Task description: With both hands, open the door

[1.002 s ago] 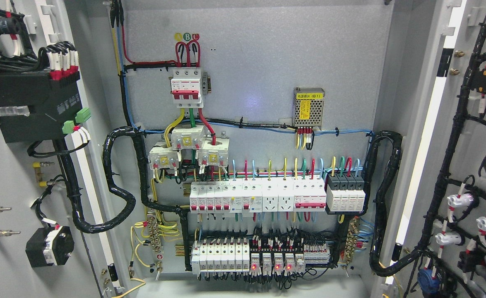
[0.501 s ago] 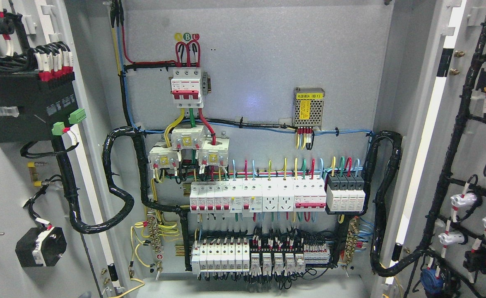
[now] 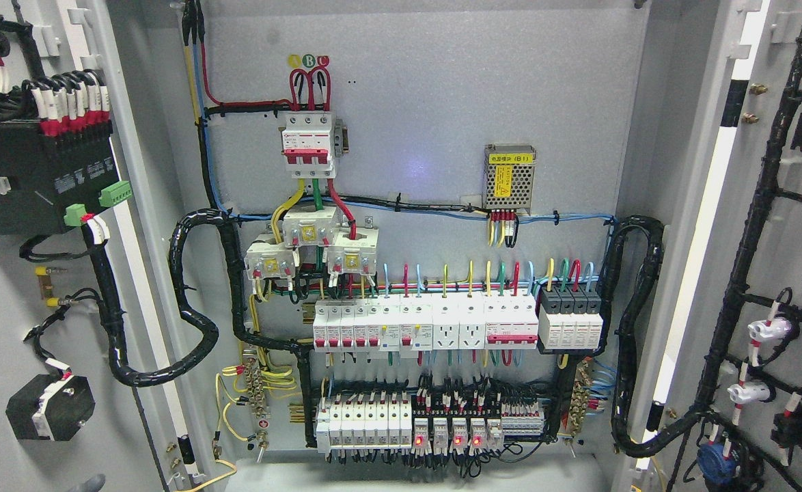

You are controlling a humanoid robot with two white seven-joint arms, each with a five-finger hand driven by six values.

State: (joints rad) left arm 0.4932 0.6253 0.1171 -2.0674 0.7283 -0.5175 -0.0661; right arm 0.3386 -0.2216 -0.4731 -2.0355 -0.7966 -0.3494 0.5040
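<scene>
We see grey metal back panel [image 3: 428, 102] of cabinet carrying all gear. Near top: white three-pole breaker with red toggles [image 3: 308, 145]. Right of it, apart: perforated metal power supply box with yellow label [image 3: 509, 176]. Below breaker: three white blocks with yellow tags [image 3: 305, 249]. Mid-panel: row of white breakers and sockets [image 3: 425, 326]. Bottom: white-and-black relay row [image 3: 428, 422], three red lights lit. Black wrapped cable bundles [image 3: 196, 301] loop along both sides.

round markers [image 3: 309, 61], 12 o'clock above top breaker: A, B, C | yellow label [image 3: 509, 158], metal box at 2 o'clock: "(B1)", rest unreadable
</scene>
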